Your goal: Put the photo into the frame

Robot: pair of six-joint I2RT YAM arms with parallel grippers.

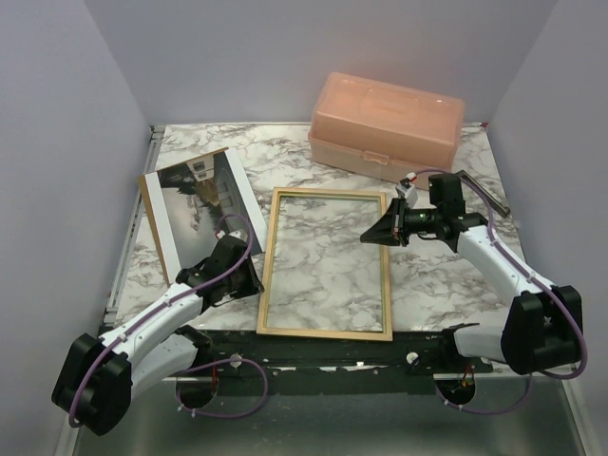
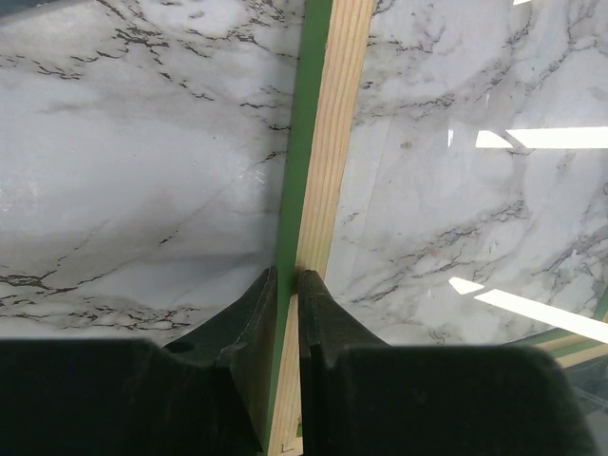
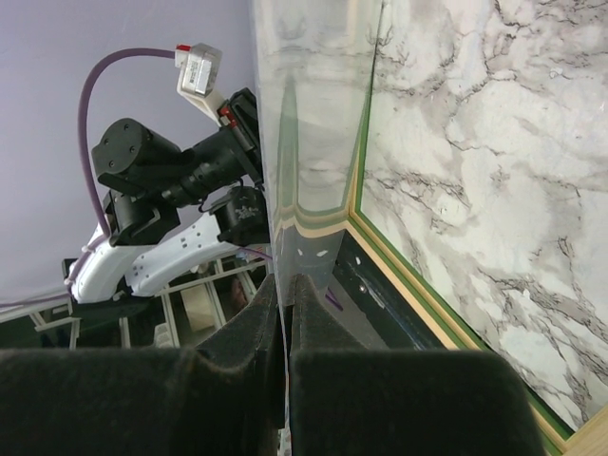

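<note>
The frame (image 1: 323,332) lies flat in the middle of the table with its pale wood back up. My left gripper (image 1: 255,280) is at its left rail. In the left wrist view the gripper (image 2: 287,275) is slightly open around the left rail of the frame (image 2: 328,142), one finger on the green face and one on the wood. My right gripper (image 1: 375,235) is over the frame's right rail. In the right wrist view it (image 3: 283,280) is shut on the edge of a thin clear pane (image 3: 309,114) standing above the frame (image 3: 446,328). The photo (image 1: 199,204) lies face up at the left on a brown panel (image 1: 148,214).
A peach plastic box (image 1: 385,123) stands at the back right, behind the right arm. Grey walls close in the table on the left, back and right. A dark strip (image 1: 323,350) runs along the near edge between the arm bases.
</note>
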